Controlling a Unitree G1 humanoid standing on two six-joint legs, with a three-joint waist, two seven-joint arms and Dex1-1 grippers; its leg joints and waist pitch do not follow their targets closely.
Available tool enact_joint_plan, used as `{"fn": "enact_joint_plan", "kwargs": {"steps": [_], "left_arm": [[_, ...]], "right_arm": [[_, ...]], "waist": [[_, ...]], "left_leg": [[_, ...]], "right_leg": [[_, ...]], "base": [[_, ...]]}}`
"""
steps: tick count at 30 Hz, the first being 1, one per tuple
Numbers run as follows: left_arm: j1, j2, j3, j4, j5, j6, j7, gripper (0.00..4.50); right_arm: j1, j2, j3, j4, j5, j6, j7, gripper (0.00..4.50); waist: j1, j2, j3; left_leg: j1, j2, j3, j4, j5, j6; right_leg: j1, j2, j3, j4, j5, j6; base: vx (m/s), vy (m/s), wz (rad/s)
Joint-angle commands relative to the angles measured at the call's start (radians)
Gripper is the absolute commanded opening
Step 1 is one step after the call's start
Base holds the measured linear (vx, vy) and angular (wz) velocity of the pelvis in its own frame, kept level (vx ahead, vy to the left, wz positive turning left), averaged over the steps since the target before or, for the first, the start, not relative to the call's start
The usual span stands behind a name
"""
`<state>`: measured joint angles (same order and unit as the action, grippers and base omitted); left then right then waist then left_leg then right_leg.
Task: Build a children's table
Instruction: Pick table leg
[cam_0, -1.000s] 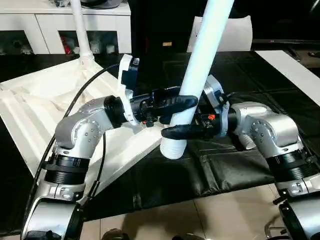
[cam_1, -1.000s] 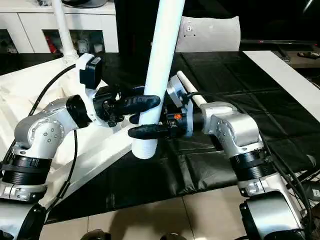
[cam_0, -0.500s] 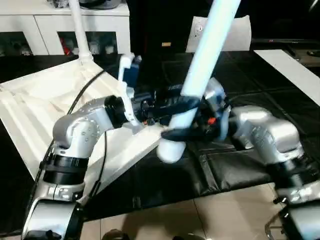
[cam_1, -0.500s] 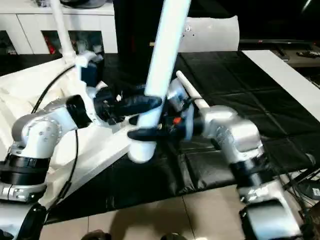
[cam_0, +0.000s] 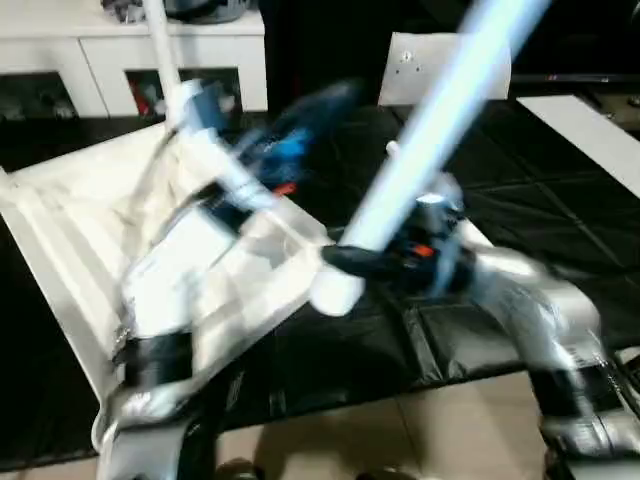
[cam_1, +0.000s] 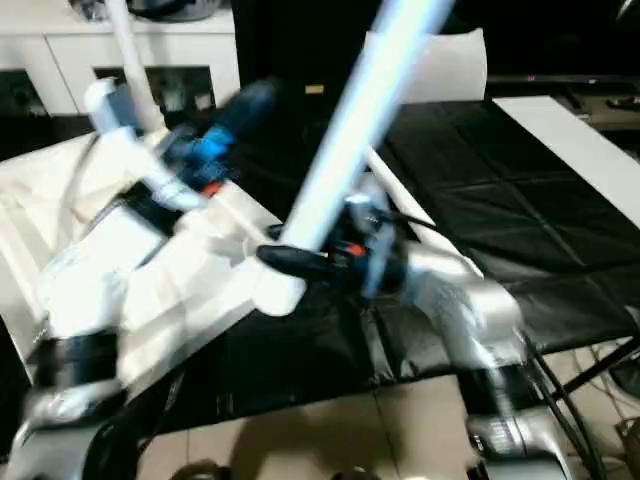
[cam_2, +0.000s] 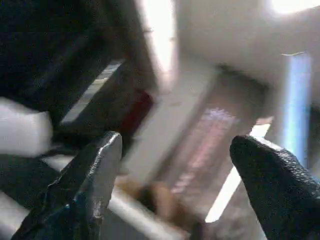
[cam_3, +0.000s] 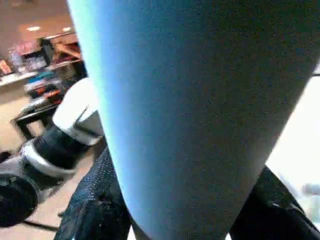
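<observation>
The right gripper (cam_0: 345, 262) clamps a tilted white leg (cam_0: 420, 150) leaning toward one o'clock, beside the upturned tabletop (cam_0: 70, 230). The left gripper (cam_2: 175, 165) is spread, empty. Held single-handed, the leg could twist or slip.

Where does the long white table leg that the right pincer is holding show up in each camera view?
Left eye view: the leg slants from the top right down to centre, held by the right pincer.
Right eye view: the same slant, nearer the middle.
Right wrist view: it is close up between the black fingers.
Left wrist view: I cannot tell.
Shared landmark: the table top.
</observation>
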<state>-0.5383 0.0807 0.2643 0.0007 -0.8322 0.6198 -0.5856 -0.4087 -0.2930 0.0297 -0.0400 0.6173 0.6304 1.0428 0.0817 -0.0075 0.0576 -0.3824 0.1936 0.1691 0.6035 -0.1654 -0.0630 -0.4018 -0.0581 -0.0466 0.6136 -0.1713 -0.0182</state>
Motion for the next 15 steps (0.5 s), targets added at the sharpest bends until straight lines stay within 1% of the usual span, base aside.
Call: {"fn": "enact_joint_plan", "kwargs": {"steps": [1,2,3,4,5,6,7,8,9,10,11,12,13,14,15], "left_arm": [[0.037,0.033,-0.033,-0.025,0.105,0.001,0.052,3.87],[0.064,0.056,-0.058,-0.036,0.155,-0.010,0.055,3.87],[0.108,0.094,-0.119,-0.056,0.242,-0.037,0.072,3.87],[0.123,0.104,-0.137,-0.059,0.267,-0.035,0.088,3.87],[0.131,0.109,-0.147,-0.060,0.274,-0.032,0.104,3.87],[0.156,0.124,-0.185,-0.070,0.325,-0.054,0.125,4.01],[0.158,0.126,-0.190,-0.071,0.331,-0.057,0.128,4.10],[0.174,0.141,-0.230,-0.072,0.380,-0.046,0.174,4.10],[0.182,0.142,-0.248,-0.070,0.409,-0.035,0.216,4.16],[0.184,0.142,-0.251,-0.070,0.413,-0.032,0.223,4.16],[0.196,0.135,-0.271,-0.059,0.467,-0.053,0.272,4.16],[0.201,0.129,-0.276,-0.053,0.486,-0.080,0.276,4.16],[0.213,0.113,-0.281,-0.044,0.522,-0.133,0.282,4.16],[0.215,0.112,-0.283,-0.044,0.526,-0.136,0.283,4.16],[0.232,0.106,-0.305,-0.048,0.555,-0.163,0.279,4.16]], "right_arm": [[0.027,-0.003,-0.032,-0.069,-0.016,-0.004,-0.065,1.93],[0.043,0.004,-0.043,-0.086,-0.034,-0.010,-0.104,1.93],[0.063,0.023,-0.065,-0.098,-0.077,-0.025,-0.190,1.93],[0.071,0.029,-0.070,-0.099,-0.107,-0.040,-0.228,1.93],[0.076,0.030,-0.071,-0.101,-0.122,-0.050,-0.253,1.93],[0.084,0.055,-0.092,-0.099,-0.156,-0.055,-0.342,1.93],[0.085,0.058,-0.095,-0.099,-0.160,-0.055,-0.353,1.93],[0.101,0.081,-0.110,-0.117,-0.174,-0.063,-0.414,1.93],[0.113,0.103,-0.123,-0.132,-0.189,-0.069,-0.468,1.93],[0.116,0.106,-0.125,-0.135,-0.192,-0.070,-0.477,1.93],[0.138,0.127,-0.127,-0.159,-0.223,-0.084,-0.540,1.93],[0.144,0.132,-0.125,-0.167,-0.235,-0.073,-0.564,1.93],[0.158,0.137,-0.116,-0.186,-0.257,-0.051,-0.608,1.93],[0.160,0.137,-0.114,-0.188,-0.262,-0.048,-0.615,1.93],[0.178,0.138,-0.097,-0.202,-0.309,-0.010,-0.677,1.93]], "waist": [[-0.002,0.017,-0.072],[-0.002,0.017,-0.071],[-0.004,0.019,-0.071],[-0.006,0.020,-0.071],[-0.007,0.022,-0.070],[-0.007,0.024,-0.069],[-0.008,0.024,-0.067],[-0.007,0.026,-0.068],[-0.010,0.026,-0.065],[-0.011,0.026,-0.067],[-0.012,0.019,-0.067],[-0.014,0.019,-0.067],[-0.017,0.021,-0.067],[-0.017,0.021,-0.067],[-0.023,0.018,-0.066]], "left_leg": [[0.021,0.028,-0.011,-0.069,-0.228,-0.002],[0.023,0.029,-0.011,-0.070,-0.236,-0.006],[0.021,0.030,-0.014,-0.076,-0.244,-0.018],[0.022,0.029,-0.013,-0.075,-0.249,-0.024],[0.026,0.026,-0.011,-0.075,-0.268,-0.034],[0.030,0.026,-0.011,-0.074,-0.289,-0.040],[0.029,0.026,-0.011,-0.076,-0.295,-0.041],[0.028,0.026,-0.013,-0.077,-0.308,-0.045],[0.028,0.026,-0.013,-0.079,-0.322,-0.046],[0.028,0.024,-0.014,-0.079,-0.325,-0.047],[0.025,0.024,-0.013,-0.079,-0.319,-0.046],[0.023,0.023,-0.013,-0.079,-0.315,-0.045],[0.019,0.022,-0.014,-0.080,-0.295,-0.043],[0.019,0.022,-0.014,-0.080,-0.295,-0.043],[0.016,0.022,-0.014,-0.081,-0.281,-0.042]], "right_leg": [[0.048,-0.055,0.032,-0.084,-0.282,-0.118],[0.046,-0.055,0.032,-0.084,-0.288,-0.112],[0.044,-0.057,0.033,-0.087,-0.306,-0.097],[0.043,-0.057,0.033,-0.085,-0.314,-0.094],[0.038,-0.057,0.034,-0.088,-0.345,-0.090],[0.032,-0.058,0.034,-0.093,-0.376,-0.089],[0.032,-0.057,0.034,-0.094,-0.387,-0.087],[0.032,-0.058,0.034,-0.094,-0.397,-0.080],[0.029,-0.056,0.035,-0.096,-0.403,-0.070],[0.030,-0.055,0.033,-0.095,-0.405,-0.067],[0.032,-0.056,0.034,-0.097,-0.403,-0.060],[0.033,-0.057,0.034,-0.097,-0.403,-0.053],[0.034,-0.055,0.035,-0.099,-0.393,-0.045],[0.034,-0.055,0.035,-0.099,-0.393,-0.045],[0.034,-0.055,0.036,-0.098,-0.386,-0.044]], "base": [[0.000,0.000,0.00],[0.000,0.000,0.00],[0.000,0.000,0.00],[0.000,0.000,0.00],[0.000,0.000,0.00],[0.000,0.000,0.00],[0.000,0.000,0.00],[0.000,0.000,0.00],[0.000,0.000,0.00],[0.000,0.000,0.00],[0.000,0.000,0.00],[0.000,0.000,0.00],[0.000,0.000,0.00],[0.000,0.000,0.00],[0.000,0.000,0.00]]}}
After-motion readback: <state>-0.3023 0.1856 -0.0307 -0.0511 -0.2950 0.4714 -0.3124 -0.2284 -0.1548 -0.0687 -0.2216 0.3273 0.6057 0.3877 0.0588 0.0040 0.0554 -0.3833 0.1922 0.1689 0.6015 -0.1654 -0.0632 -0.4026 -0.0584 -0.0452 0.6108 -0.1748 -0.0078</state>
